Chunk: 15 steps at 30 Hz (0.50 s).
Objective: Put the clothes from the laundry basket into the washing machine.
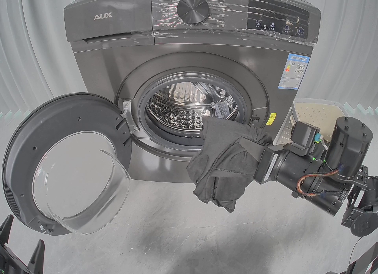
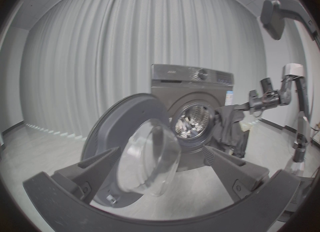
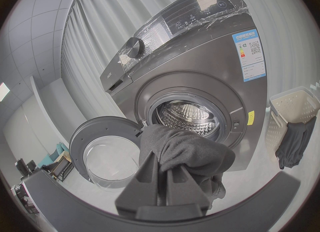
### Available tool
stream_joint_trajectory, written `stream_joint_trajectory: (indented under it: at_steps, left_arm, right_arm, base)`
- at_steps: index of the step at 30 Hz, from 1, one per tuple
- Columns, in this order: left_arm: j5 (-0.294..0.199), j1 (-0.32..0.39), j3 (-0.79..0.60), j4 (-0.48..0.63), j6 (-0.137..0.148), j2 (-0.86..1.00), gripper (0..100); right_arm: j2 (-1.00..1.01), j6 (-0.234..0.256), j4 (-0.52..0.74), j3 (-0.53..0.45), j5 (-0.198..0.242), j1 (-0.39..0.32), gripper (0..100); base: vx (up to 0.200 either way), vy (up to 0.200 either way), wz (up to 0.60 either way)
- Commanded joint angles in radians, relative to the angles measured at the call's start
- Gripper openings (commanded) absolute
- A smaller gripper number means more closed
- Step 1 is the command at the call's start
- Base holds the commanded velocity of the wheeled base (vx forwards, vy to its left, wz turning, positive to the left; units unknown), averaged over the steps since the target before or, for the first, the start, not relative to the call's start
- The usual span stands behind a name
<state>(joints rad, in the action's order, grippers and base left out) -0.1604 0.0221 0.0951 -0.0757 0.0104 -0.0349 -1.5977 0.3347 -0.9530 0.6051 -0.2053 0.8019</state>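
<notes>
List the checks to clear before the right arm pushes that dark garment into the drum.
1. Door swung wide, off the path: ok.
2. Drum mouth unblocked: ok.
3. Right gripper shut on the dark garment: ok.
4. Garment clear of the mouth's lower lip: not ok; its tail hangs below and may catch.
5. Left gripper open, low, away from the mouth: ok.
6. Laundry basket emptied: not ok; another garment drapes over its rim.

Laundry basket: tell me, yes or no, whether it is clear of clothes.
No, a dark garment hangs over the rim of the laundry basket in the right wrist view.
</notes>
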Motion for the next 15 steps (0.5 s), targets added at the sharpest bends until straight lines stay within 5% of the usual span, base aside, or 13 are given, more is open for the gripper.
stream_joint_trajectory:
  at_steps: [1,3,6,12,15]
  left_arm:
    - [-0.218,0.094,0.040,-0.013,0.028,-0.145,100]
    - [-0.340,0.111,0.067,-0.024,0.026,-0.249,100]
    - [-0.424,0.107,0.107,-0.036,0.028,-0.375,100]
    - [-0.445,0.082,0.123,-0.220,0.025,-0.602,100]
    - [-0.436,-0.021,0.130,-0.325,0.014,-0.731,100]
  right_arm:
    - [-0.085,-0.005,-0.070,0.038,-0.042,0.006,0]
    - [-0.127,-0.009,-0.113,0.051,-0.049,0.023,0]
    - [-0.162,-0.011,-0.119,0.088,-0.077,0.031,0]
    - [-0.183,-0.002,-0.122,0.140,-0.088,0.034,0]
    - [-0.203,-0.003,-0.153,0.147,-0.086,0.033,0]
  base:
    - [0.000,0.000,0.00]
    - [0.000,0.000,0.00]
    - [0.000,0.000,0.00]
    - [0.000,0.000,0.00]
    - [0.000,0.000,0.00]
